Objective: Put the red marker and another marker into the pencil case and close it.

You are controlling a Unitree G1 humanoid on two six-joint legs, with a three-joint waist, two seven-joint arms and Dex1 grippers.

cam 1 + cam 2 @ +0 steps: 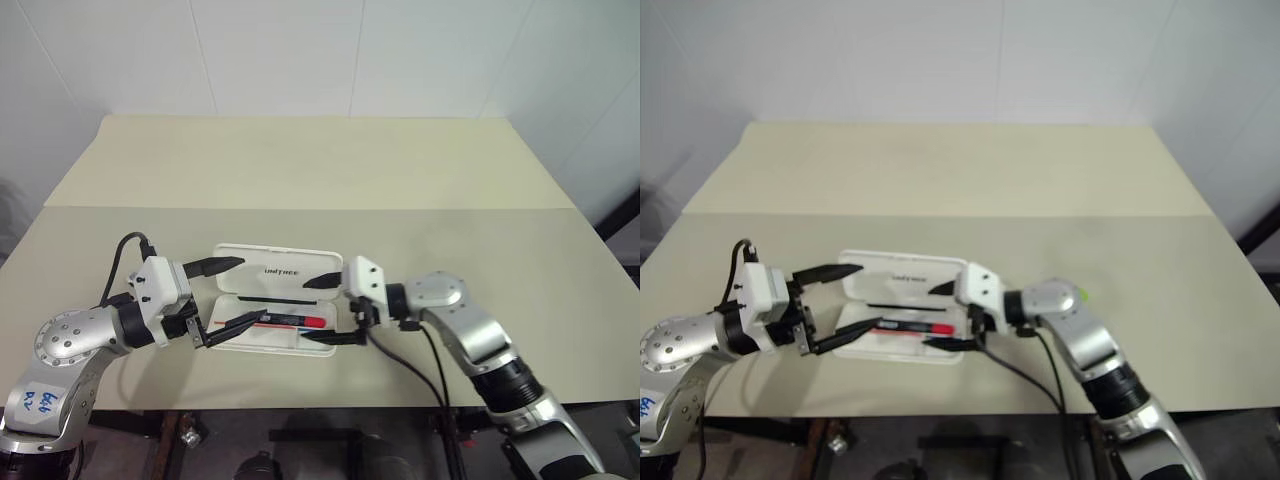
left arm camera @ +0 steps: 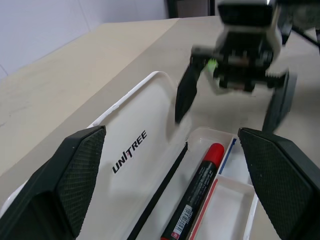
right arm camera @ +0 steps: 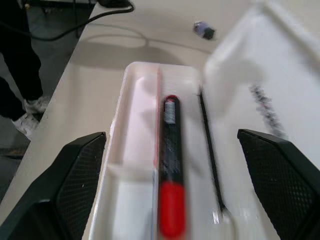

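Note:
The white pencil case (image 1: 278, 262) lies open near the table's front edge, its lettered lid tilted back. The red marker (image 1: 295, 321) rests lengthwise in the case's tray (image 3: 130, 125), red cap toward my right arm; it is also seen as the black barrel with red cap (image 2: 197, 192). My left gripper (image 1: 250, 290) stands open at the case's left end, its fingers above the lid and tray. At the right end my right gripper (image 1: 303, 312) is open, holding nothing, a short way off the marker's cap (image 3: 171, 220). Another marker is partly in view behind my right arm.
The beige table (image 1: 320, 170) stretches back to a white wall, with a seam across its middle. The case sits close to the table's front edge (image 1: 330, 405). A person's legs (image 3: 20, 60) stand on the floor beyond the table's front edge.

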